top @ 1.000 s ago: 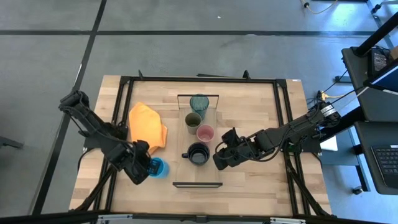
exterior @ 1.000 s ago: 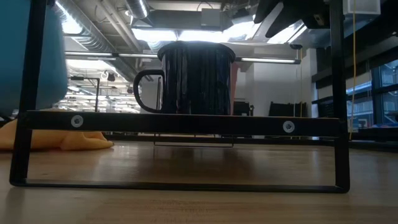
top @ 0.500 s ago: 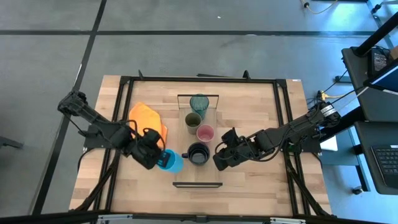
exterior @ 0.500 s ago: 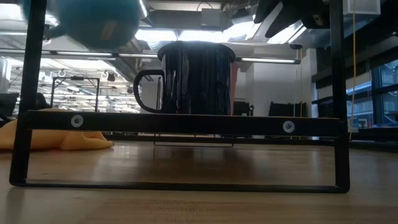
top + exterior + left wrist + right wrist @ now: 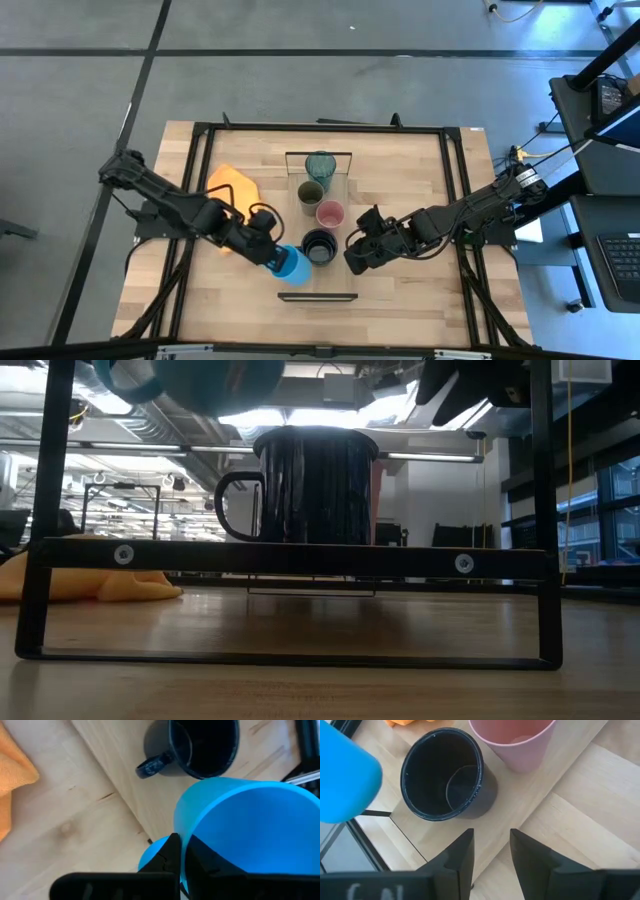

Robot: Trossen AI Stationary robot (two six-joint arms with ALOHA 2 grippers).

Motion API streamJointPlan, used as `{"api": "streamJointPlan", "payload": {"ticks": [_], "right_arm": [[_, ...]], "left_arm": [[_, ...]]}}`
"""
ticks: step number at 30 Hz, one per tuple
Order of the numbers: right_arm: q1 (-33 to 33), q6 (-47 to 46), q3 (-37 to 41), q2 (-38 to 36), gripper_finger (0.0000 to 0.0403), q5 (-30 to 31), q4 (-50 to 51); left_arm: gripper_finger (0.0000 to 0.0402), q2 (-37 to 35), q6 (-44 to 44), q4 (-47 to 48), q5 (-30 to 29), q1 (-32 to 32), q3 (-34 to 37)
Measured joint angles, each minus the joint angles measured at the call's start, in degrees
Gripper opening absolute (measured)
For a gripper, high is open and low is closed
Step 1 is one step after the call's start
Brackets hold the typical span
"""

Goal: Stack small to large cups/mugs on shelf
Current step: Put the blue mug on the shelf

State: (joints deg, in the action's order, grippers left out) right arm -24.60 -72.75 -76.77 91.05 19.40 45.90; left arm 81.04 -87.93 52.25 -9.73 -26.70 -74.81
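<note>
The left gripper [image 5: 272,257] is clamped on the rim of the bright blue handled mug [image 5: 291,265], holding it in the air just beside the black handled mug [image 5: 319,246] on the long light-wood shelf [image 5: 318,292]. Behind it along the plank stand the pink cup [image 5: 330,213], the olive-green cup [image 5: 311,193] and the teal translucent tumbler [image 5: 320,164]. The right gripper [image 5: 352,259] waits beside the black mug, fingers apart, gripping nothing. An orange cloth [image 5: 232,183] lies on the table.

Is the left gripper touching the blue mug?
Touching. The left wrist view shows the left gripper with its fingers pinched on the blue mug, one on each side of its wall.
</note>
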Motion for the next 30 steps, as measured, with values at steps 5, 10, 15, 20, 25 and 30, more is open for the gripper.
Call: {"api": "streamJointPlan", "payload": {"ticks": [5,10,15,20,25,30], "right_arm": [[0.0,1.3,0.0,0.0,0.0127,0.0,0.3],[0.0,2.4,0.0,0.0,0.0127,-0.2,0.3],[0.0,2.7,0.0,0.0,0.0127,-0.9,0.3],[0.0,4.1,0.0,-0.4,0.0127,1.4,0.8],[0.5,4.0,0.0,-3.6,0.0127,5.7,1.0],[1.7,5.7,0.0,-8.5,0.0127,9.4,1.6]], "left_arm": [[0.0,2.3,1.9,-1.4,2.3,1.4,0.0],[0.0,4.6,3.0,-6.5,3.9,2.0,0.0],[0.0,7.0,2.3,-10.1,4.8,2.2,0.0],[0.0,9.5,1.1,-12.7,4.8,2.2,0.0],[0.0,12.0,-0.1,-13.7,5.0,2.2,0.1],[0.0,13.4,-0.6,-16.5,4.5,2.2,0.1]]}}
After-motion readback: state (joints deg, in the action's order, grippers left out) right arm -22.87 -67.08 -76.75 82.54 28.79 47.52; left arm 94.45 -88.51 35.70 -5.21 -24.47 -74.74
